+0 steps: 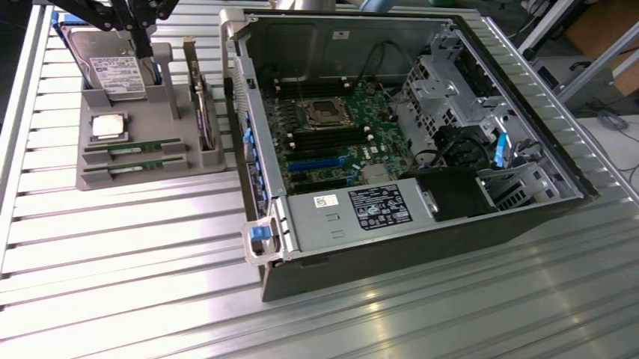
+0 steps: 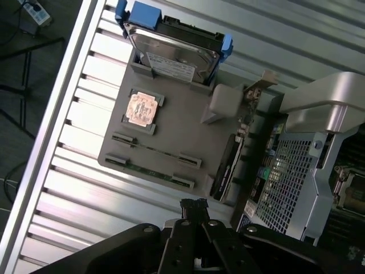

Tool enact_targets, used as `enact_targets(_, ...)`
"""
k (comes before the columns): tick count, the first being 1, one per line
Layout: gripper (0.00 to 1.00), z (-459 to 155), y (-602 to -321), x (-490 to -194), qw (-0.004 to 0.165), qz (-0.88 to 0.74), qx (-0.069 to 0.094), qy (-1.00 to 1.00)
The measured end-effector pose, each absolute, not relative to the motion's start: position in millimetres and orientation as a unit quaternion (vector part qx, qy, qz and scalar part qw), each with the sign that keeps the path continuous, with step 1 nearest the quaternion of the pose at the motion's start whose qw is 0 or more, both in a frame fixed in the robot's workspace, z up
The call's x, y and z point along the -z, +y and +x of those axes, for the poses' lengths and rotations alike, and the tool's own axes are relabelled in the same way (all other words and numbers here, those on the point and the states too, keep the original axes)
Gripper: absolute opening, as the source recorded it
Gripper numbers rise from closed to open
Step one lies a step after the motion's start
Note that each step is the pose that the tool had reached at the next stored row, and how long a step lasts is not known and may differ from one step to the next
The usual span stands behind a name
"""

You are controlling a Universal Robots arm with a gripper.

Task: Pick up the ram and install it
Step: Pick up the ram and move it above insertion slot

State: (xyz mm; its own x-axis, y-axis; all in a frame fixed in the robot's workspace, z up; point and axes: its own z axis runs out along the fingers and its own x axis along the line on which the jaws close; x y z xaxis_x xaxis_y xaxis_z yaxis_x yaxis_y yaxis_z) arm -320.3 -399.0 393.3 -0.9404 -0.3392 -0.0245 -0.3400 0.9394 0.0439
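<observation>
— How is the arm posed?
— It reaches down over the gray holder (image 1: 130, 176), gripper (image 1: 145, 52) (image 2: 194, 204) pointing at it, fingers pressed together, holding nothing.
— And the ram (image 1: 135, 149) (image 2: 157, 149)?
— Slotted in the holder beside its twin (image 1: 135, 166) (image 2: 149, 171), below the fingertips, well apart.

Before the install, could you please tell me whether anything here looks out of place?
Nothing stands out: the two ram sticks lie straight in the grey holder, and the CPU sits flat in its recess.
</observation>
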Motion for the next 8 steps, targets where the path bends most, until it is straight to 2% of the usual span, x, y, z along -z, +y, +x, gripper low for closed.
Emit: enact_targets(8,0.11,-320.3,-399.0,-393.3,0.008,-0.197,-0.024,0.980)
